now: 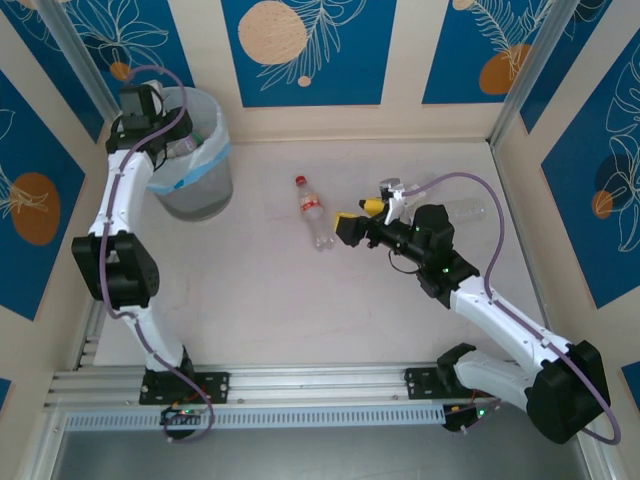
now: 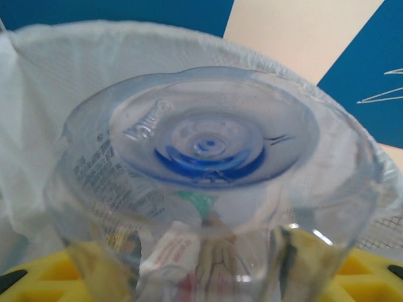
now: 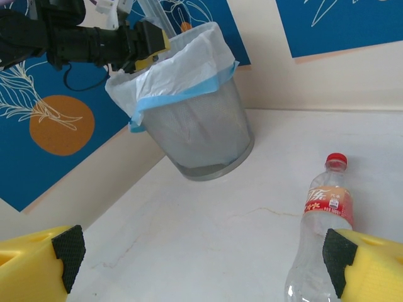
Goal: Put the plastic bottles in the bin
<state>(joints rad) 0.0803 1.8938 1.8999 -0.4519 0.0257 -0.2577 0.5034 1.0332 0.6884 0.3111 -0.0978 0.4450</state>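
My left gripper (image 1: pixel 168 138) hangs over the bin (image 1: pixel 212 165), a grey mesh bin lined with a white-and-blue bag (image 2: pixel 38 100). Its yellow fingers (image 2: pixel 356 274) are opening around a clear plastic bottle (image 2: pixel 208 145), seen base-on above the bin's mouth. A red-capped bottle with a red-and-white label (image 1: pixel 315 212) lies on the table's middle. My right gripper (image 1: pixel 358 217) stands open just right of it, near its lower end. From the right wrist, that bottle (image 3: pixel 324 233) lies beside the right finger pad (image 3: pixel 337 258), apart from the gripper (image 3: pixel 203 255). The bin (image 3: pixel 195 126) stands beyond.
Another clear bottle (image 1: pixel 470 210) lies on the table behind my right arm, near the right wall. Blue-and-cream patterned walls close the table at the back and sides. Bare white tabletop (image 1: pixel 270 300) spreads between the arms.
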